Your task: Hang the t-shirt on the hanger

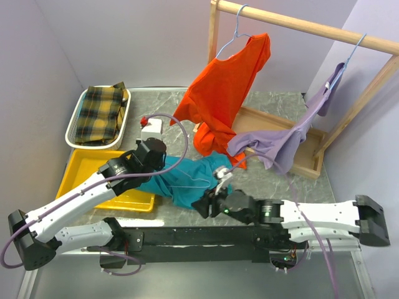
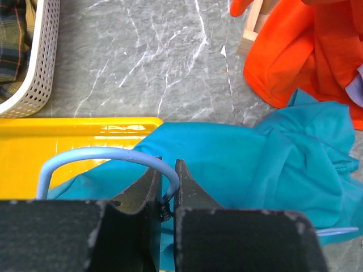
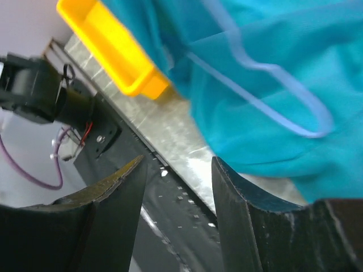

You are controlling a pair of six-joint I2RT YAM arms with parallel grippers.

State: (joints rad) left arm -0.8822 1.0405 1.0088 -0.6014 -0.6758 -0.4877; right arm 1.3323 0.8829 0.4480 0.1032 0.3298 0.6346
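left wrist: gripper tight on hanger

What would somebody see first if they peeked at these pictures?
The bright orange shirt hanging from the wooden rail at the back jumps out first. Next, the teal t-shirt bunched mid-table, partly over a yellow tray. The left gripper pinches the pale-blue hanger below its hook; the right gripper is open beside the cloth.

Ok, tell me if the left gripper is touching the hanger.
Touching. The left wrist view shows the left gripper with jaws closed on the hanger at the twisted neck below its hook.
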